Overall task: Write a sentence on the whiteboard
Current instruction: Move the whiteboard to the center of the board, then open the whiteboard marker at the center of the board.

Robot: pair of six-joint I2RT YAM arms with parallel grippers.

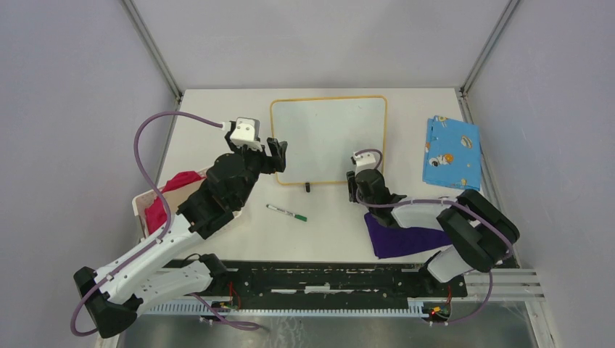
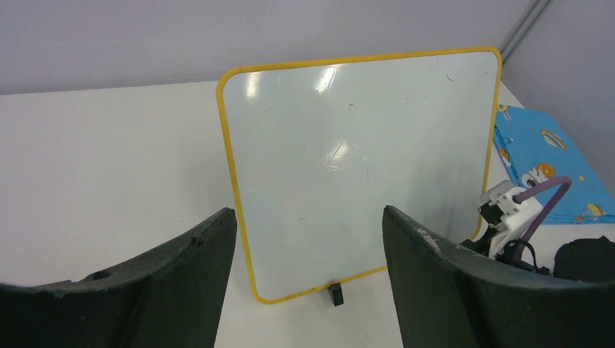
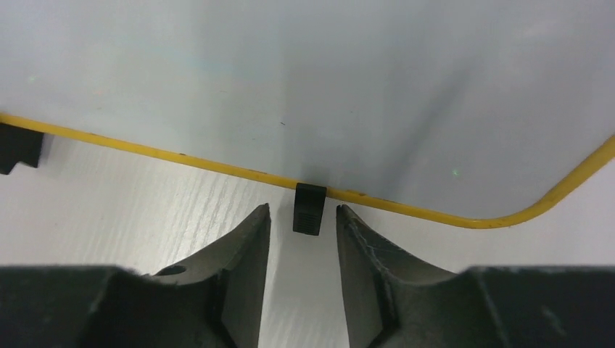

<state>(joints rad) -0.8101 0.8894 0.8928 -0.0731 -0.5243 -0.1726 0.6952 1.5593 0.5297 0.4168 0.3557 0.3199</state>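
Whiteboard (image 1: 328, 138) lies on the far middle of the table (image 1: 217, 116), its yellow rim square to the table's edges. From the left wrist its glossy face (image 2: 362, 167) shows glare and a few small dark specks. Two small black clips sit on its near edge; in the top view one (image 1: 307, 187) shows left of the middle of that edge.

The left gripper (image 1: 276, 154) hangs at the board's near left corner. Its wrist view shows the jaws standing wide (image 2: 308, 214), holding nothing, with the board's near edge and one clip (image 2: 334, 293) between them and farther off.

The right gripper (image 1: 352, 181) is low at the board's near right part. In its wrist view the jaws are narrow (image 3: 302, 207) and stand on either side of a clip (image 3: 309, 210) that sits on the yellow rim of the board (image 3: 304, 87). A thin strip of table shows between each finger (image 3: 246, 246) and the clip, so the fingers flank it without pressing on it. The other clip (image 3: 18, 148) shows at the left edge of that view.

A marker (image 1: 286, 212) with a green end lies on the table in front of the board, between the two arms and apart from both grippers. A blue cloth (image 1: 451, 152) lies right of the board, a purple cloth (image 1: 402, 235) lies under the right arm, and a red cloth (image 1: 170, 190) sits at the table's left edge beside the left arm.
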